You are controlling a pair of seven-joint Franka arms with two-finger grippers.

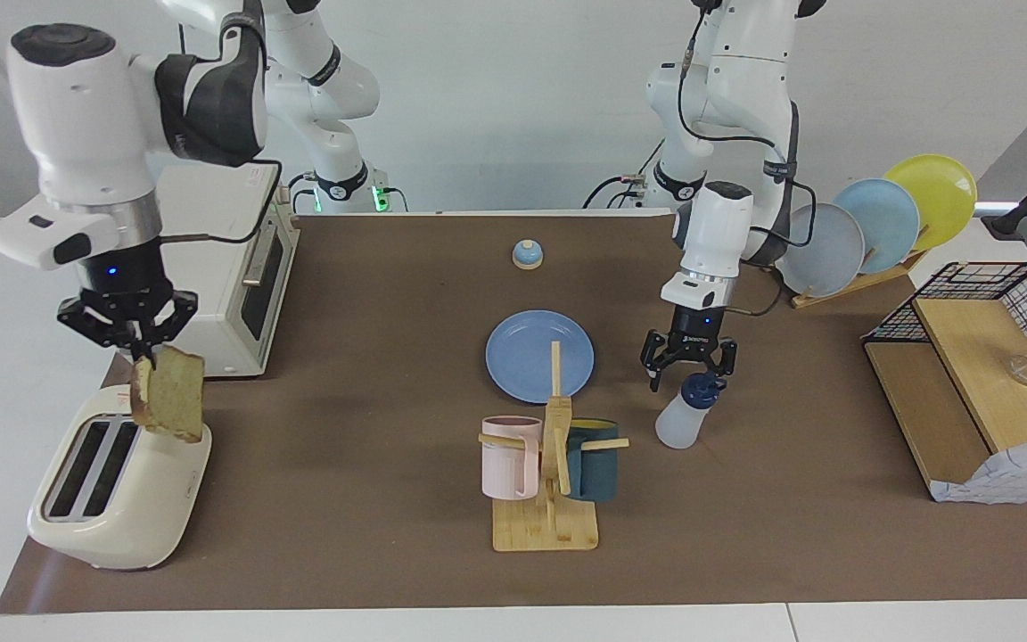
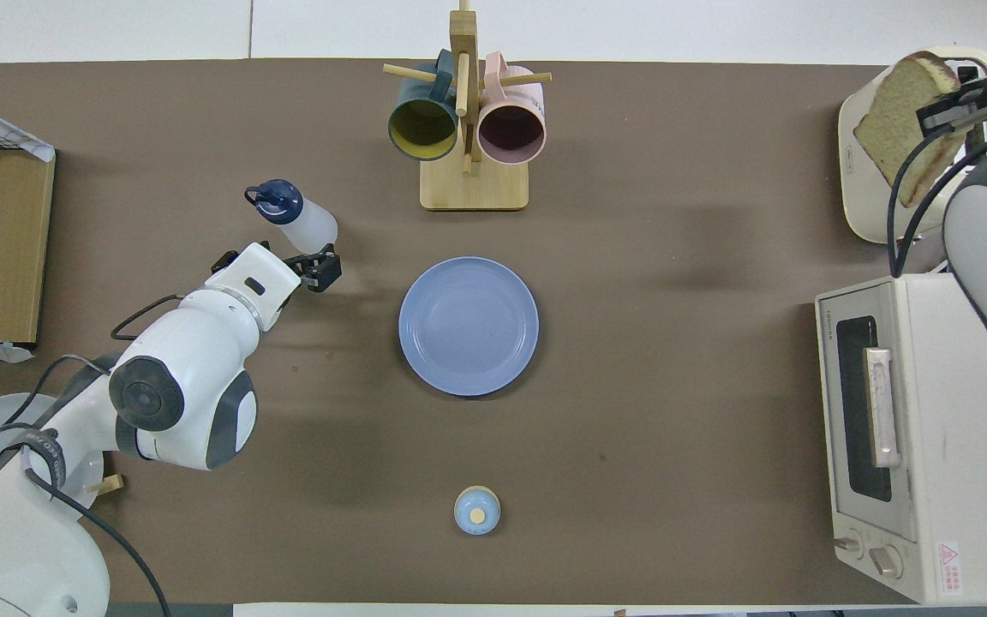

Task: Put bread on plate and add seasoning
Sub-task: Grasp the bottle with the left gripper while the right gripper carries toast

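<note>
Right gripper lifts the bread over the toaster; left gripper hangs open beside the seasoning.

The right gripper [image 1: 141, 354] is clamped tight on the top edge of the bread [image 1: 170, 394], which hangs in the air over the toaster [image 1: 117, 490] at the right arm's end of the desk [image 1: 371, 535], clear of its slots. The left gripper [image 1: 690, 367] is spread wide and holds nothing, its fingertips just beside the seasoning [image 1: 685, 413], which stands tilted on the desk beside the plate [image 1: 522, 357], toward the left arm's end. The plate lies bare mid-desk, nearer the robots than the mug rack [image 1: 549, 473].
</note>
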